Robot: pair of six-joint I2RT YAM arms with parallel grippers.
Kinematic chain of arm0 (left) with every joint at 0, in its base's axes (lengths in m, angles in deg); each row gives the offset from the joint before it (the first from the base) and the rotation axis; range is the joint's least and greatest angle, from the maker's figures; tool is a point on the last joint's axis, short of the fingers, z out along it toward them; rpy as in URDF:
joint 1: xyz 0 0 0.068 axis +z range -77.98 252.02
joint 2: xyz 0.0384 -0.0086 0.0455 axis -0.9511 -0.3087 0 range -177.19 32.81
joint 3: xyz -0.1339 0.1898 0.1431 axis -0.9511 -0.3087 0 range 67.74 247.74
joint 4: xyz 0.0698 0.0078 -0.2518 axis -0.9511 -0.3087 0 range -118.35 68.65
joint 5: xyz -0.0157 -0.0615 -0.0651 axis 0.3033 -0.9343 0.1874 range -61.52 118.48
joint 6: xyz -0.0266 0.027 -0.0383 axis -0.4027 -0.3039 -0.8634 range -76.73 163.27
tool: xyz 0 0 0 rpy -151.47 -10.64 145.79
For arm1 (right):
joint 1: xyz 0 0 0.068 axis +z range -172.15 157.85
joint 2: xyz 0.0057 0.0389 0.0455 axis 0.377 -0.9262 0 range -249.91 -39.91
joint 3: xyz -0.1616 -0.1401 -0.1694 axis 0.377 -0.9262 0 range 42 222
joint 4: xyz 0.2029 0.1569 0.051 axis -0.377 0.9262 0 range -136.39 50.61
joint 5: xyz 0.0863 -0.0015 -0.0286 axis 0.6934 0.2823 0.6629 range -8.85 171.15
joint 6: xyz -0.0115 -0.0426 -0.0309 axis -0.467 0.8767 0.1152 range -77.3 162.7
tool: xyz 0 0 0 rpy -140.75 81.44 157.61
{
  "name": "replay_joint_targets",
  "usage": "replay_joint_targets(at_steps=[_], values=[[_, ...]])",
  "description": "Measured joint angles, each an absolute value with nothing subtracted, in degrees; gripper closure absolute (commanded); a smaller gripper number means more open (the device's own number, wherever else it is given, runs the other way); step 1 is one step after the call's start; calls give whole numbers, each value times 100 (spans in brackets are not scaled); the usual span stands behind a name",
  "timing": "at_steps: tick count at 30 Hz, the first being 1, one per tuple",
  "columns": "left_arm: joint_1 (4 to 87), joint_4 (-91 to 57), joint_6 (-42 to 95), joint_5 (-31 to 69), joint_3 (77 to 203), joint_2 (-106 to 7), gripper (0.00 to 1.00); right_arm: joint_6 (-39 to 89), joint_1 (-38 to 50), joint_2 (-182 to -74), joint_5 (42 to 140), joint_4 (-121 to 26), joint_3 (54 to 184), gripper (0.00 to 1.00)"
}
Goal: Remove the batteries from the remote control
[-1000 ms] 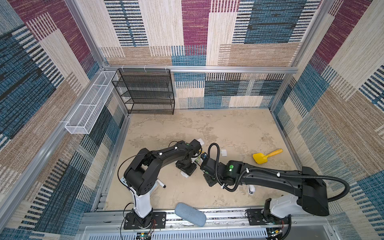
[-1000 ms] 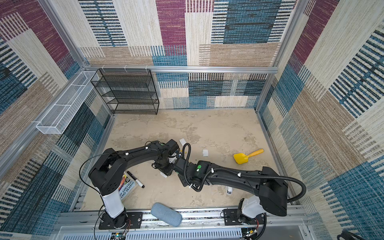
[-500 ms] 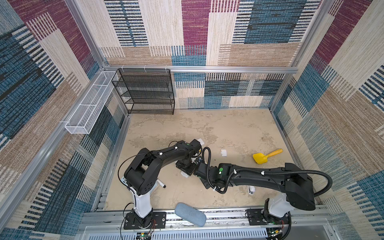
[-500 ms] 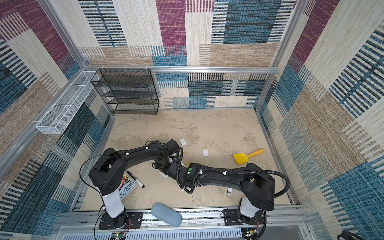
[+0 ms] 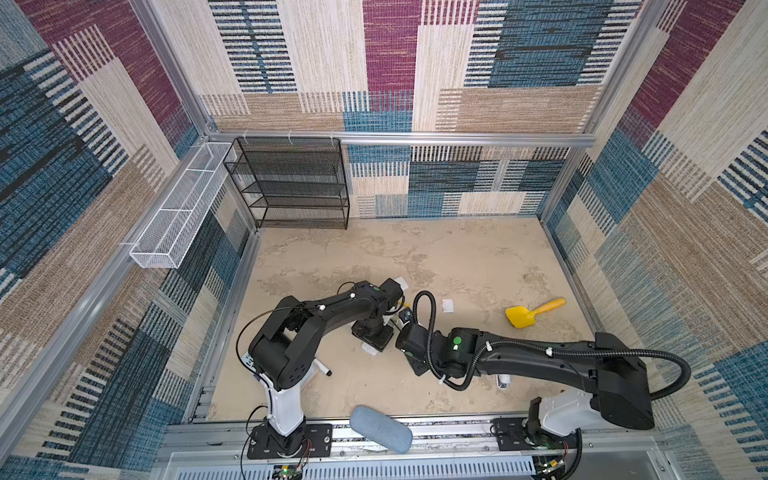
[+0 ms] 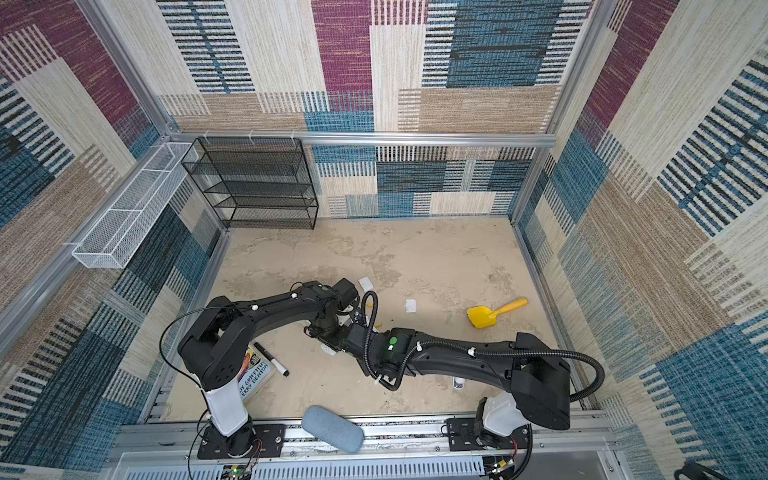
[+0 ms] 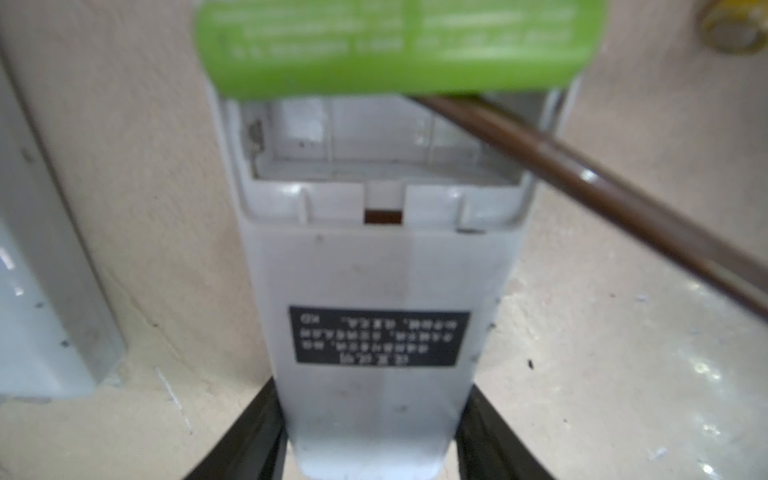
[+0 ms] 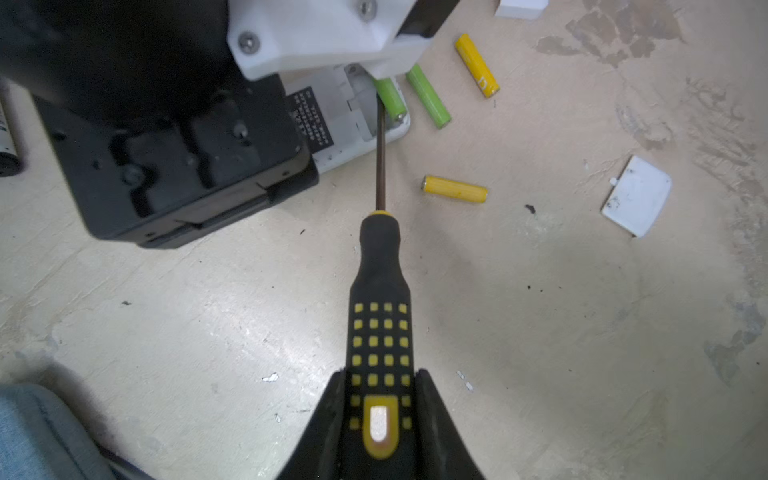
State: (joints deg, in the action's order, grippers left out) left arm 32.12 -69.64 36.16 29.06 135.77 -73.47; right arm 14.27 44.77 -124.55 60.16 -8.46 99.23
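Right tool back rightward, around screwdriver

The beige, mottled worktop carries a black mesh rack standing in its far left corner and a yellow scoop towards the right side. Near the middle lie a white remote control, three loose batteries just beside it, one green and two yellow, and a white cover plate farther off. At the front left, a black marker lies close by a book.
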Motion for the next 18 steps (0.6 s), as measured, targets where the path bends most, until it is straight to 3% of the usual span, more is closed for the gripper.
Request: replay_joint_targets(at_steps=[18], values=[[3212,-6958,3594,2919,13520,-7351,37,1471,4234,-12040,5917,-1088,9794,100]])
